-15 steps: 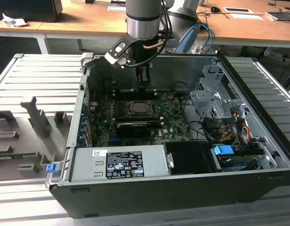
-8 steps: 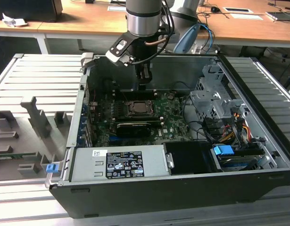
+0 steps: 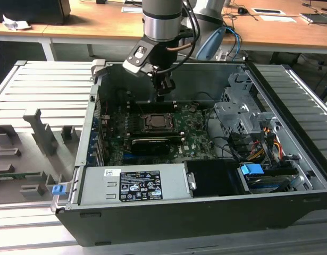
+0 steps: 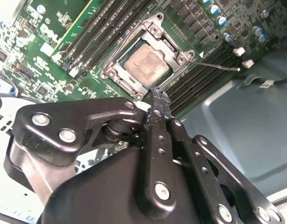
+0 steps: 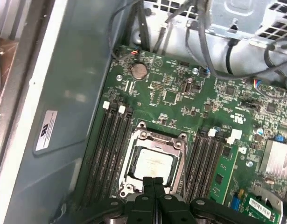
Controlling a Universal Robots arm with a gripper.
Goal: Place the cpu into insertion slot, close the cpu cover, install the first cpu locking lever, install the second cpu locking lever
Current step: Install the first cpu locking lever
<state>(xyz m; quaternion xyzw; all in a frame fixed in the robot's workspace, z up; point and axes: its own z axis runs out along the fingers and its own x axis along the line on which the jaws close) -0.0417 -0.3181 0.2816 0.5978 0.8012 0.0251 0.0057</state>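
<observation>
The hand (image 3: pixel 164 91), fingers pressed together on nothing, is hovering over the insertion slot's (image 3: pixel 157 123) far side. The cpu (image 5: pixel 152 163) is lying seated there, the cpu cover (image 5: pixel 158 136) apparently down. Lever work seems in hand, calling for a fine push on the thin locking lever (image 4: pixel 218 65).

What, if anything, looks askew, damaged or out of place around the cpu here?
Nothing stands out. The cpu sits square in the window of the cover, which lies flat around it with no visible damage. The pincer is shut and empty, hovering above them.
</observation>
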